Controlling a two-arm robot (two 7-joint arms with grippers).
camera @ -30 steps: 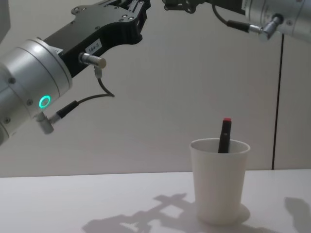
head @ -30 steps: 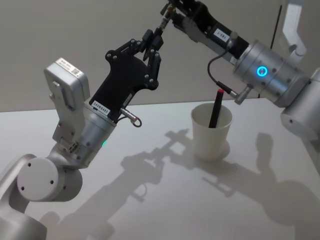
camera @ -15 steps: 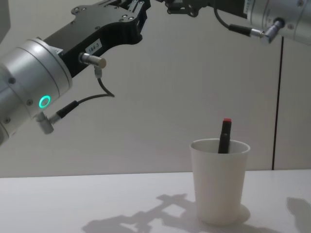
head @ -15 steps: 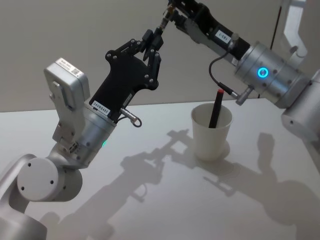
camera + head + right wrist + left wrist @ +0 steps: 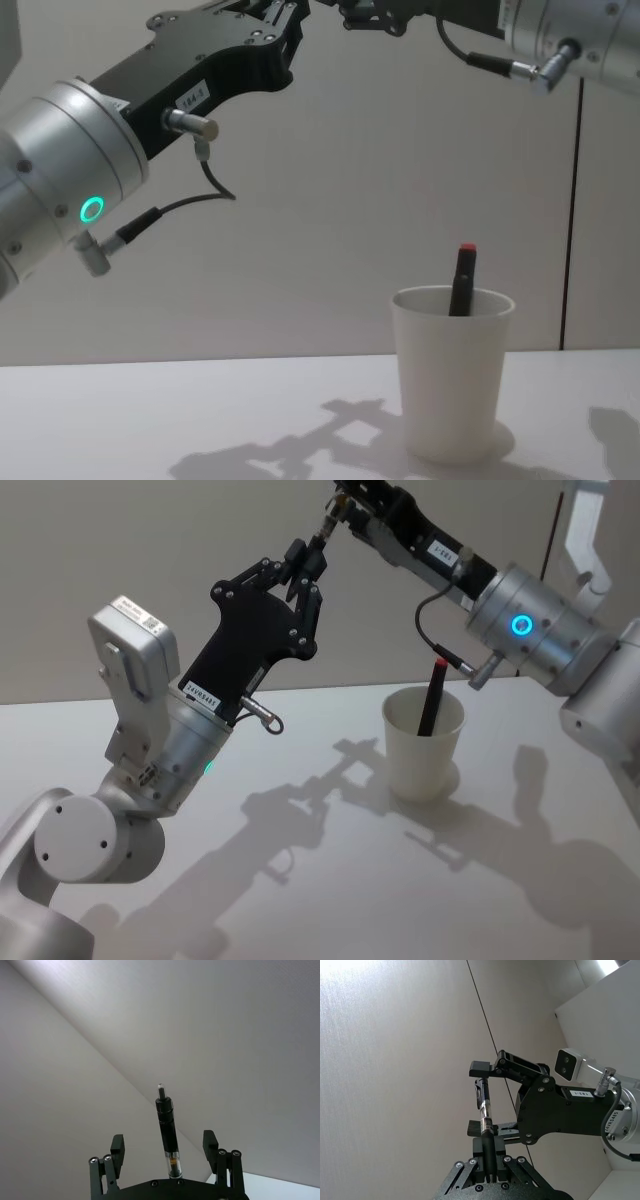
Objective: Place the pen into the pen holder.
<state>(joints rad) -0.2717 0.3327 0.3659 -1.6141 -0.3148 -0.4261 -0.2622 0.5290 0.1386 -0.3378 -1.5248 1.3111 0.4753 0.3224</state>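
My left gripper (image 5: pixel 312 560) is raised high above the table, shut on the lower end of a slim black pen (image 5: pixel 325 522) with a clear band. In the left wrist view the fingers (image 5: pixel 496 1160) clamp this pen (image 5: pixel 484 1105). My right gripper (image 5: pixel 338 498) meets it from the right and stands open, its fingers apart on either side of the pen (image 5: pixel 166 1130) without touching it. The pen holder (image 5: pixel 423 750), a white paper cup, stands on the table below and to the right. A second black pen with a red cap (image 5: pixel 462 275) leans inside it.
The white table (image 5: pixel 300 880) lies bare around the cup, crossed by the arms' shadows. A plain wall (image 5: pixel 330 230) rises behind it. Both arms hang well above the cup (image 5: pixel 450 380).
The right arm has shifted very slightly. The left gripper and the pen in it have stayed put, as have the cup and the red-capped pen.
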